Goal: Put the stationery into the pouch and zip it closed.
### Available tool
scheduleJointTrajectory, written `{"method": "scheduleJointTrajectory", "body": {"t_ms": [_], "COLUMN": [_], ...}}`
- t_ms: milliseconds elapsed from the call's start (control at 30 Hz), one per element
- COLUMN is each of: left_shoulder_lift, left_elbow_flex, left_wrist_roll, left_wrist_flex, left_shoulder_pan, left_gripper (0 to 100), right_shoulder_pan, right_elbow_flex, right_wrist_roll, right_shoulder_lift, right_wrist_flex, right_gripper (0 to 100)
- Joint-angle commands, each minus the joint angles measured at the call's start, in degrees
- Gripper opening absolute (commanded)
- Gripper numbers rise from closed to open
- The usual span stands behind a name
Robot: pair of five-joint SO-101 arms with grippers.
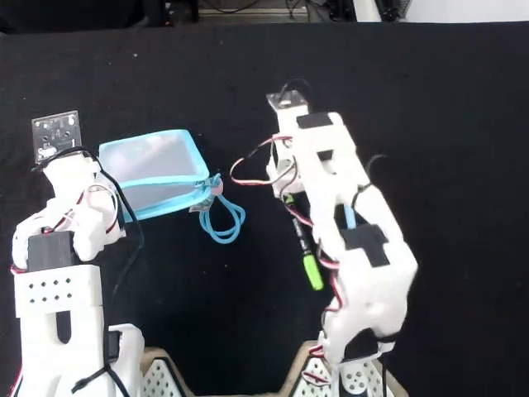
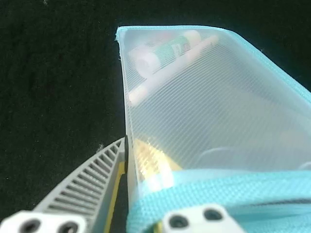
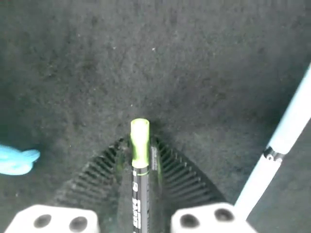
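Above the black bench [image 1: 446, 124], over by the left arm, the clear blue-edged pouch [image 1: 155, 169] is being held up. The left pincer [image 2: 127, 162] is clenching one edge of it, beside the teal zipper band. Through the ribbed plastic a white-and-green tube [image 2: 163, 51] and a pale stick [image 2: 170, 68] are showing at the end away from the grip, and something yellow [image 2: 150, 160] is sitting close to it. Whether the zip is open I cannot tell. A blue cord loop [image 1: 221, 217] is trailing from the pouch's corner onto the bench, lying between the pouch and the right arm [image 1: 364, 240]. The right pincer [image 3: 140, 145] is grasping a black marker [image 3: 139, 167], its green cap poking out past the fingertips and hanging well apart from the pouch. A light blue pen [image 3: 284, 138] is lying on the bench just beside this pincer, and from above the right arm is covering most of it. The left wrist camera's small speckled circuit board is near the pouch's far corner
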Motion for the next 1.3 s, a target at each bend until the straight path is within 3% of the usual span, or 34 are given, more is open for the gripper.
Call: {"method": "scheduleJointTrajectory", "body": {"t_ms": [0, 133, 333, 700, 1200, 1267], "left_shoulder_lift": [0.0, 0.0, 0.0, 0.0, 0.0, 0.0], "left_elbow_flex": [0.4, 0.4, 0.4, 0.4, 0.4, 0.4], "left_wrist_roll": [0.35, 0.35, 0.35, 0.35, 0.35, 0.35], "left_wrist_flex": [-0.35, -0.35, -0.35, -0.35, -0.35, -0.35], "left_shoulder_pan": [-0.22, -0.13, -0.4, -0.22, -0.31, -0.31], "left_gripper": [4, 4, 4, 4, 4, 4], "right_shoulder_pan": [-0.7, -0.62, -0.62, 0.79, -1.05, -0.97], "right_elbow_flex": [-11.91, -23.52, -34.59, -32.66, -28.18, -28.53], "right_wrist_roll": [-0.09, 0.0, 2.55, 4.57, 15.38, 17.76], "right_shoulder_lift": [4.18, 11.91, 21.76, 17.45, 19.47, 20.09], "right_wrist_flex": [8.62, 18.99, 25.32, 25.14, 20.13, 20.75], "right_gripper": [1.2, 1.8, 14.2, 13.0, 12.6, 8.7]}}
